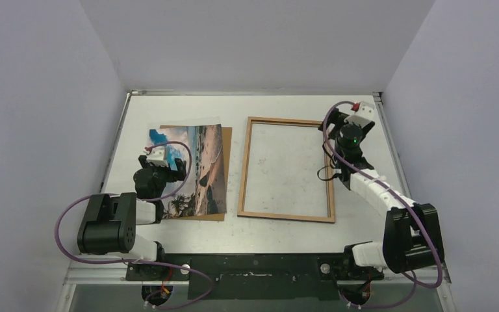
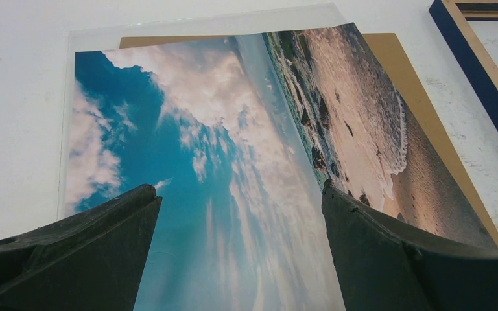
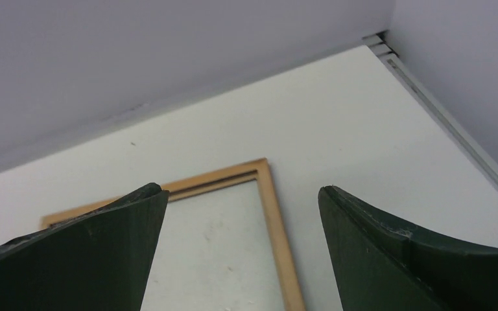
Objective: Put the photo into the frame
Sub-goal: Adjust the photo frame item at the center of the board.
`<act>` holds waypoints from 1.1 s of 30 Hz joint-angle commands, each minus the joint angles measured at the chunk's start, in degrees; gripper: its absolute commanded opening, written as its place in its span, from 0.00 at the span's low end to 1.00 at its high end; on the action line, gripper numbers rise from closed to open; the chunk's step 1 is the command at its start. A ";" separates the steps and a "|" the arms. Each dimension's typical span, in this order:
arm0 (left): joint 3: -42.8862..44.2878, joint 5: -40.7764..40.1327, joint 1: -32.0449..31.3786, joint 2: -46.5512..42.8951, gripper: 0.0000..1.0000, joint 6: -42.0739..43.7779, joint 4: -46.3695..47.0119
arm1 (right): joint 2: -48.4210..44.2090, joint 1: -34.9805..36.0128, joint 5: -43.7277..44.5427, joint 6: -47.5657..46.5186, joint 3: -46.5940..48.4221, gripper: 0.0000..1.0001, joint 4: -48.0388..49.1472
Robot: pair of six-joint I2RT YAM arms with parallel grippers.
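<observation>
The photo [image 1: 201, 162] lies on a brown board [image 1: 228, 143] just left of the frame [image 1: 286, 216].

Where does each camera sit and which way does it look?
Top external: high behind, looking down on the photo, the frame, left arm, right arm.
Left wrist: low over the photo; open left end effector shows.
Right wrist: facing the frame's far corner; open right end effector shows.
All three share the frame.
</observation>
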 commanded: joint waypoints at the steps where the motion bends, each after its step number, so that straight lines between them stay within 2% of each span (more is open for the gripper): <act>1: 1.42 1.03 0.68 -0.80 0.96 -0.59 2.81 | 2.61 -0.84 -10.61 14.51 14.23 0.90 -19.64; 3: 3.88 1.99 1.80 -3.23 0.96 -1.62 -3.73 | 4.14 -0.93 -16.38 14.06 17.11 0.90 -21.74; 6: 18.49 4.61 4.44 -7.02 0.96 -2.63 -28.51 | 4.80 -0.77 -28.77 12.14 16.13 0.90 -16.07; 7: 22.67 5.34 5.16 -7.33 0.96 -1.82 -35.11 | 4.99 -0.37 -29.18 12.36 15.73 0.90 -14.90; 9: 30.50 5.89 6.99 -7.43 0.96 -0.45 -47.82 | 6.79 2.31 -26.25 11.88 19.00 0.90 -18.47; 12: 39.41 6.18 9.44 -6.48 0.96 0.16 -59.64 | 12.49 10.14 -16.23 6.29 28.58 0.90 -29.90; 16: 46.79 5.76 11.15 -3.06 0.96 1.56 -72.61 | 18.08 19.88 -10.03 3.87 35.82 0.90 -31.39; 23: 47.61 3.13 12.07 2.05 0.98 6.78 -79.88 | 32.61 30.20 -10.21 4.57 49.77 0.94 -36.17; 27: 47.99 1.39 13.69 5.90 1.00 10.90 -81.81 | 40.45 32.69 -12.84 5.52 57.47 0.96 -37.53; 29: 49.75 1.23 14.82 8.09 0.93 12.21 -84.29 | 43.86 32.76 -15.04 6.34 60.72 0.97 -38.16; 33: 51.13 1.00 16.21 11.30 0.89 14.47 -85.15 | 49.71 32.49 -18.06 5.97 67.19 0.98 -39.15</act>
